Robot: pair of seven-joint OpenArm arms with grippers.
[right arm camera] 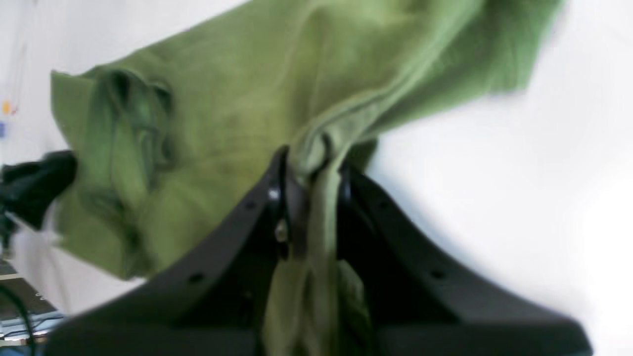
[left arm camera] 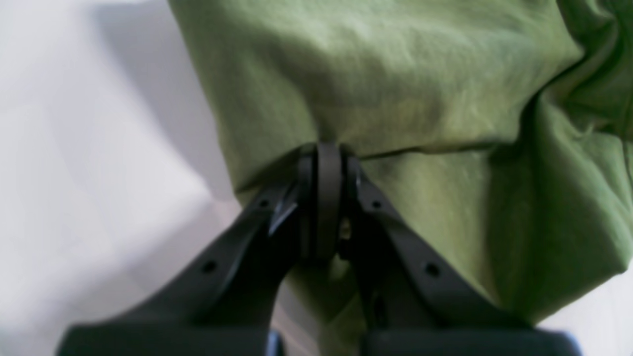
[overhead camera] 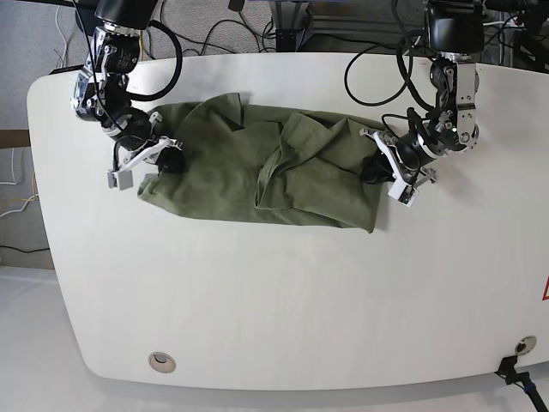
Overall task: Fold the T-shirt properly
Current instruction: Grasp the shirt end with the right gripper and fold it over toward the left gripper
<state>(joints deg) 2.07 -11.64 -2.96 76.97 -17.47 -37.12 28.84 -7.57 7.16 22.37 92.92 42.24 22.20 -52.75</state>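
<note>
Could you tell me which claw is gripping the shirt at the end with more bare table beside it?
The left claw, pinching the T-shirt on the base view's right; the right claw sits near the table edge.

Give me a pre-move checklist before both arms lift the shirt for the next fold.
1. Left gripper shut on the T-shirt edge: ok.
2. Right gripper shut on a bunched fold: ok.
3. Shirt flat between grips: not ok, sleeve folded over mid-body and wrinkled.
4. Single layer in right grip: cannot tell.
5. Shirt fully on the table: ok.
6. Cables off the cloth: ok.
</note>
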